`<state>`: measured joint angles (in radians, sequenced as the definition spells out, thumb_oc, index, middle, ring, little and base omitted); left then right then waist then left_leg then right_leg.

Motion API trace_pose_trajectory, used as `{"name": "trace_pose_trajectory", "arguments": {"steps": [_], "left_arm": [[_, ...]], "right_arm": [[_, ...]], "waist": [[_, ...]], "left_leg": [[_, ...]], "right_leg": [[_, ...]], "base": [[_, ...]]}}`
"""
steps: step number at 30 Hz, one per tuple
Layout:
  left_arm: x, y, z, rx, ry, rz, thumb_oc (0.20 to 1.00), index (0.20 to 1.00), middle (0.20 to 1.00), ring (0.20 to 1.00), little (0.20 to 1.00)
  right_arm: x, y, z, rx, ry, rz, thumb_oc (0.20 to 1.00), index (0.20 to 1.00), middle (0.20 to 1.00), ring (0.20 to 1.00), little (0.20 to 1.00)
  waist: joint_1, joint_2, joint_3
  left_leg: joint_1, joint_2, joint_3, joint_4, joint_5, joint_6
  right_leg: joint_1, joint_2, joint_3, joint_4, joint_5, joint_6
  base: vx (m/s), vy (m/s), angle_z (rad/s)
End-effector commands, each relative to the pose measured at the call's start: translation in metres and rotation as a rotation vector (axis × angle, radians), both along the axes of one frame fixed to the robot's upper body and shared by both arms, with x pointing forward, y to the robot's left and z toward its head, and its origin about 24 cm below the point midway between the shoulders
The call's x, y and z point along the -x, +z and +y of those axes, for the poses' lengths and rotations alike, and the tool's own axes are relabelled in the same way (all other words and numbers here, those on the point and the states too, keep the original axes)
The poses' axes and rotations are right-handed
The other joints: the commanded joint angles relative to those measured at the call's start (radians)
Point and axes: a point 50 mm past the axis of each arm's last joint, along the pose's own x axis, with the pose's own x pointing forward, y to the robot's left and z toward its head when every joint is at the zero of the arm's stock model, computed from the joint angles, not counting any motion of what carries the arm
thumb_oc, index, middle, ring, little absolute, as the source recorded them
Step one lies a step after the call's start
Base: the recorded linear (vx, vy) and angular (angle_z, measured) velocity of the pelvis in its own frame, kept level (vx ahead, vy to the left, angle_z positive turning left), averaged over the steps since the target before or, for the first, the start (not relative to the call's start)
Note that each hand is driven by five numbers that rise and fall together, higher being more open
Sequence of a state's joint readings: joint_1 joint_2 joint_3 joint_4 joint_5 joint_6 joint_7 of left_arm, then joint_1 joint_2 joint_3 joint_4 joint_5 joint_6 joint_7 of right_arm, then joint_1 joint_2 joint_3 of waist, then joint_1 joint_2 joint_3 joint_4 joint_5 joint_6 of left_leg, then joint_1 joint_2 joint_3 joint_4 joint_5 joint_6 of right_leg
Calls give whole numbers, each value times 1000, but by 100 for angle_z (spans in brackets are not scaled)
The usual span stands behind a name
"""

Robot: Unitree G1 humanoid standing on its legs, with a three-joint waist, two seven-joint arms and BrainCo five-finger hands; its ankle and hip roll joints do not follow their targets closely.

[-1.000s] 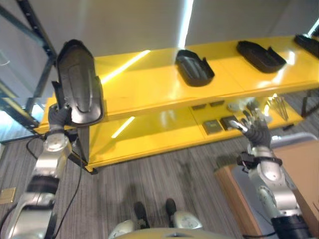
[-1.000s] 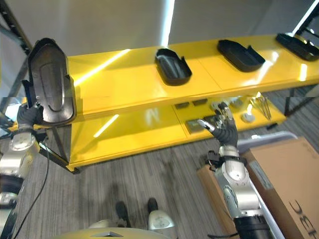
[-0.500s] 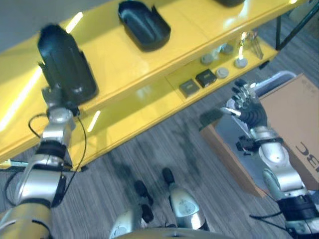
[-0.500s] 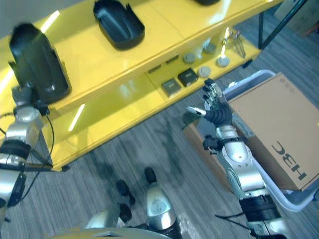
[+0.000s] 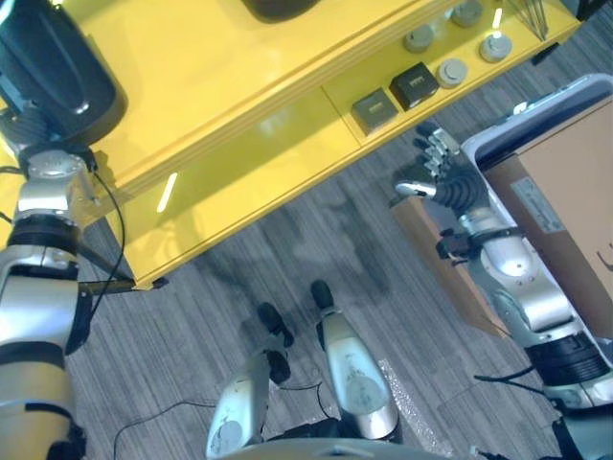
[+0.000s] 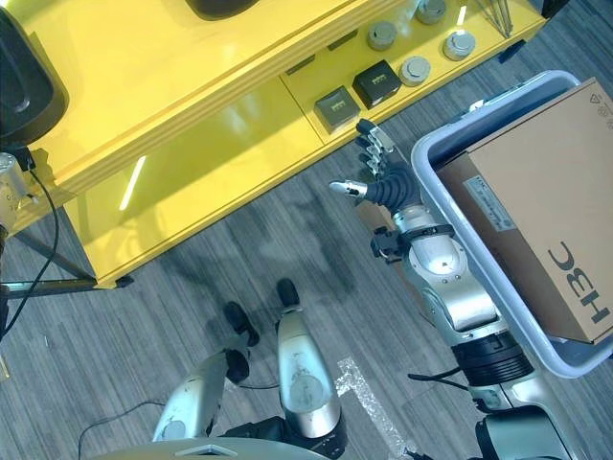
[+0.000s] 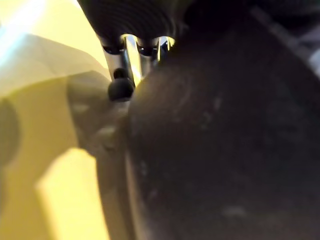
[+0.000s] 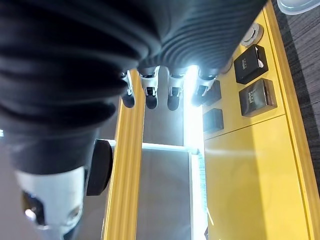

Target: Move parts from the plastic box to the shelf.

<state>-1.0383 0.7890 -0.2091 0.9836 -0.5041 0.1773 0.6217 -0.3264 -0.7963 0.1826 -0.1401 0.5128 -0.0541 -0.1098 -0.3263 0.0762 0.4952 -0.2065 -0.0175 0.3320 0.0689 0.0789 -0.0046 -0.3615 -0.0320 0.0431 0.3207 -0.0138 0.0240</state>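
Observation:
My left hand holds a black moulded part (image 5: 56, 75) over the left end of the yellow shelf's top board (image 5: 220, 67). My left hand (image 5: 36, 126) is at its near edge, mostly hidden under it. In the left wrist view the fingers (image 7: 126, 57) curl against the part (image 7: 220, 150). A second black part (image 6: 215, 8) sits farther right on the same board. My right hand (image 6: 385, 184) is open with fingers spread and empty. It hangs over the floor between the lower shelf and the grey plastic box (image 6: 422, 153).
A big cardboard box (image 6: 536, 192) lies in the plastic box. On the lower shelf board (image 5: 268, 144) lie small black blocks (image 5: 417, 84) and round discs (image 5: 450, 72). Grey carpet floor lies in front of the shelf.
The camera has tipped down, shifting the whole picture. The black part, held up on end before, is now held tilted over the top board. My right hand has dropped beside the plastic box.

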Motion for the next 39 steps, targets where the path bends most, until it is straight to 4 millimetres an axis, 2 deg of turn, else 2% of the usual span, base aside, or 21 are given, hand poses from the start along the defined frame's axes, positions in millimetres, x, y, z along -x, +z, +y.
{"name": "trace_pose_trajectory", "arguments": {"steps": [1,4,8,12,21,24,33,34,39], "left_arm": [[15,-40,24,-16,28,243,200,200,200,200,200],[15,-48,23,-16,-27,334,200,200,200,200,200],[18,-70,21,26,-98,455,200,200,200,200,200],[25,-90,22,67,-86,500,200,200,200,200,200],[42,-114,35,97,11,524,200,200,200,200,200],[43,-112,36,85,26,509,200,200,200,200,200],[37,-87,41,5,49,450,200,200,200,200,200],[29,-73,35,-16,32,404,200,200,200,200,200],[13,-60,15,-15,2,344,200,200,200,200,200]], "right_arm": [[4,20,-1,-20,17,-86,1000,1000,1000,1000,1000],[4,21,-2,-16,7,-89,1000,1000,1000,1000,1000],[5,23,-4,-15,0,-94,1000,1000,1000,1000,1000],[5,21,-6,-17,-12,-80,1000,1000,1000,1000,1000],[8,13,-9,-19,-25,-59,1000,1000,1000,1000,1000],[8,12,-9,-18,-33,-56,1000,1000,1000,1000,1000],[7,17,-11,-10,-41,-64,1000,1000,1000,1000,1000],[7,17,-11,-8,-40,-63,1000,1000,1000,1000,1000],[4,16,-6,-16,-34,-64,1000,1000,1000,1000,1000]], "waist": [[2,-42,-57],[4,-39,-54],[7,-36,-53],[11,-35,-58],[13,-37,-70],[13,-37,-70],[12,-35,-63],[8,-35,-61],[3,-45,-57]], "left_leg": [[-31,112,-70,124,-61,-44],[-24,108,-68,117,-60,-41],[-10,102,-66,109,-61,-39],[11,98,-64,107,-64,-37],[56,92,-59,84,-63,-36],[55,94,-57,83,-62,-37],[55,95,-54,72,-56,-41],[54,93,-52,71,-57,-41],[45,95,-50,82,-63,-41]], "right_leg": [[-2,-33,6,-50,-3,44],[7,-36,5,-62,3,47],[26,-39,5,-79,8,51],[52,-44,2,-90,10,53],[103,-51,0,-118,15,61],[102,-52,-1,-116,14,62],[99,-53,1,-120,17,65],[93,-52,3,-116,16,65],[85,-49,5,-109,14,65]], "base": [[22,31,0],[6,11,0],[0,0,0],[18,3,0],[8,-1,0],[0,0,0],[0,0,0],[0,0,0],[-4,-23,3]]}}
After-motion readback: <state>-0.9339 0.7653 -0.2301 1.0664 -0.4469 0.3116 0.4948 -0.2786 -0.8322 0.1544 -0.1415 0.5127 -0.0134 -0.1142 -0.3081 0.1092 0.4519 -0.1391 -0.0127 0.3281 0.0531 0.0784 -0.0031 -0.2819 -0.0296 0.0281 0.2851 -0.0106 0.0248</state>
